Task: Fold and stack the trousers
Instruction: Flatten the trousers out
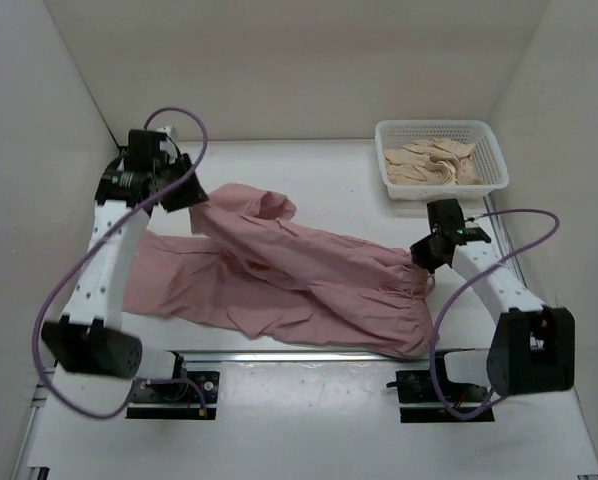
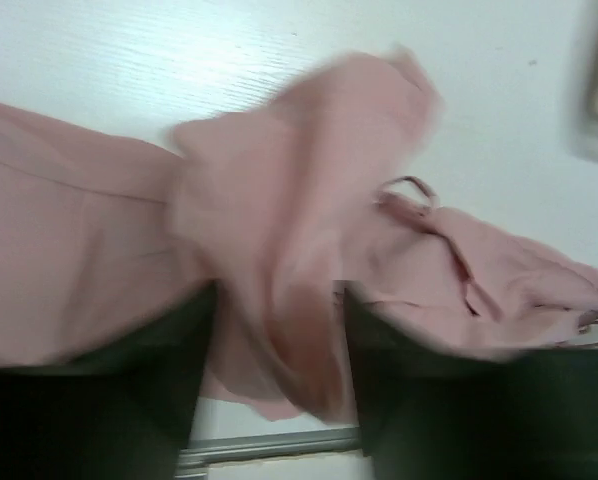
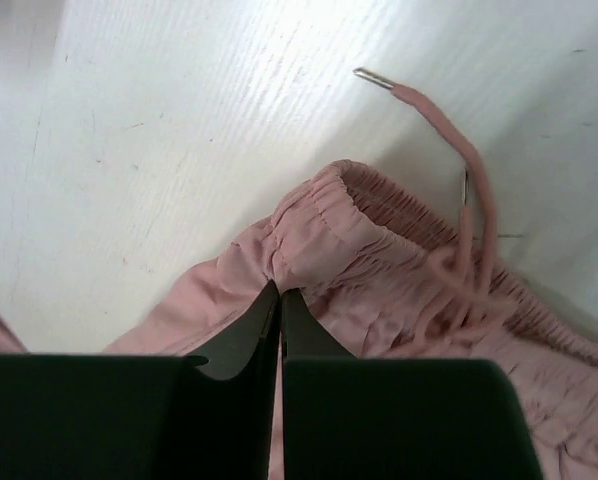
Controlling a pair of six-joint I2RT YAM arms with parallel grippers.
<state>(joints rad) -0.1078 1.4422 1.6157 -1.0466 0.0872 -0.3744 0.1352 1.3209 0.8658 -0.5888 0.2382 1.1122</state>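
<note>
the trousers (image 1: pixel 299 280) lie spread over the middle of the white table (image 1: pixel 309 170), running in the top view from about 9 o'clock, where a flat leg rests near the left arm, down to about 4 o'clock, where the gathered waistband (image 3: pixel 379 215) sits. the cloth is rumpled, with one part laid slantwise over the other and a raised fold near 11 o'clock.

the left claw (image 1: pixel 189 195) is at roughly 10 o'clock in the top view, at the upper left end of the garment, and the pink cloth rises up to meet it. in the left wrist view, which is blurred, a thick fold of cloth fills the gap between the two dark fingers (image 2: pixel 129 390), which stand somewhat apart. i cannot tell whether that fold is gripped or only lying loose between them.

the right claw (image 1: pixel 424 255) is at about 3 o'clock, low over the waist end. its wrist view shows the two fingers pressed together, clenched on the edge of the elastic waistband, with the cloth puckered at their tips. the drawstring (image 3: pixel 459 150) snakes away from the waistband toward 1 o'clock in that view, its metal-tipped end lying on the bare table.

a white basket (image 1: pixel 489 150) stands at about 1 o'clock on the table, well apart from the trousers, with beige garments (image 1: pixel 434 165) inside it.
</note>
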